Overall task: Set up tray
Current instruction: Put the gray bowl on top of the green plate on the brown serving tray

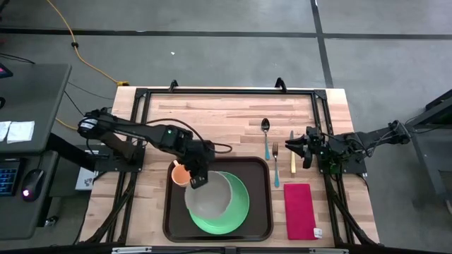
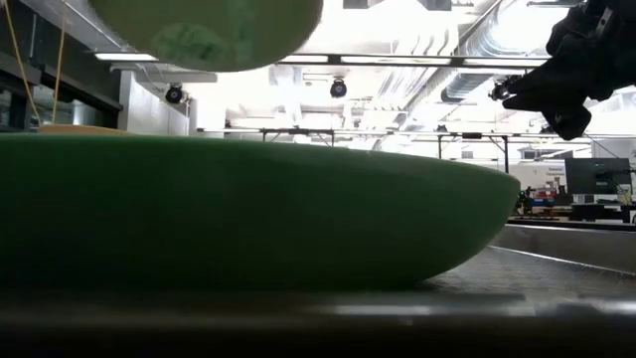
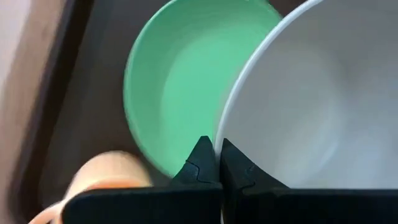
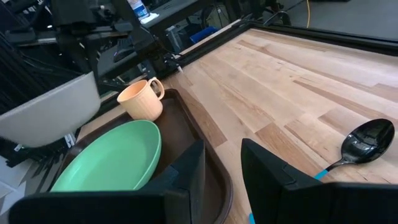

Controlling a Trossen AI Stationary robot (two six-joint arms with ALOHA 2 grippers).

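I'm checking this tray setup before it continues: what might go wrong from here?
The left gripper pinches only the rim of the white bowl, which hangs above the green plate; it might slip and drop. The orange mug stands close beside the gripper on the tray and risks being knocked.

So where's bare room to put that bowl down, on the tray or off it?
On the tray, the green plate and orange mug fill the middle and far-left corner; only thin strips along the rim are bare. Off it, the wood left of the spoon is open. Between tray and red napkin there's only a narrow gap.
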